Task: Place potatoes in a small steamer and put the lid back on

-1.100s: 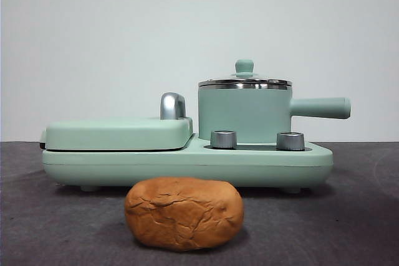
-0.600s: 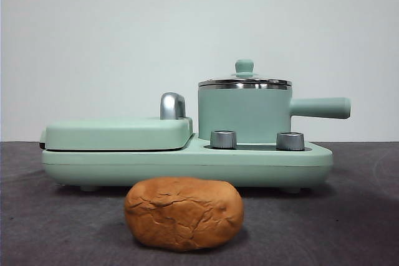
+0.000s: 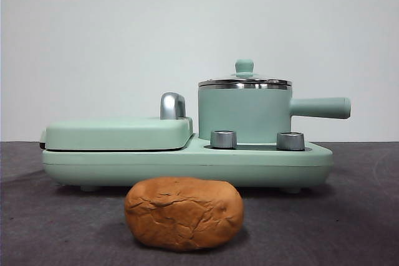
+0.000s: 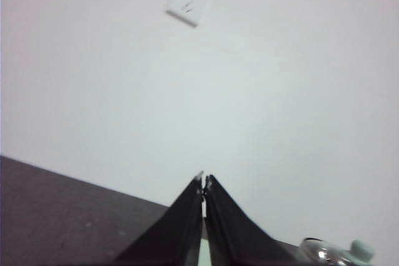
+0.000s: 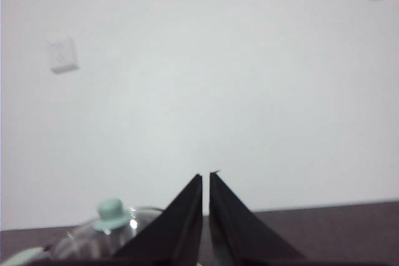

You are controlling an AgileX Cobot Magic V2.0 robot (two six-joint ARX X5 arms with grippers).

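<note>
1. The potato [image 3: 184, 213] lies on the dark worktop [image 3: 349, 228], just in front of the green cooker base [image 3: 187, 165]. The lid [image 3: 244, 81] sits on the steamer [image 3: 244, 114].
2. Both arms are moving up. The left end effector [image 4: 204, 181] and the right end effector [image 5: 206, 179] are each narrowed to a thin slit and hold nothing.
3. Risk: the lid knob [image 5: 112, 211] is small and smooth, so a pinch off its centre can slip and the glass may drop.
4. Risk: the potato is round and wide; it can roll away if the jaws do not open enough.
</note>
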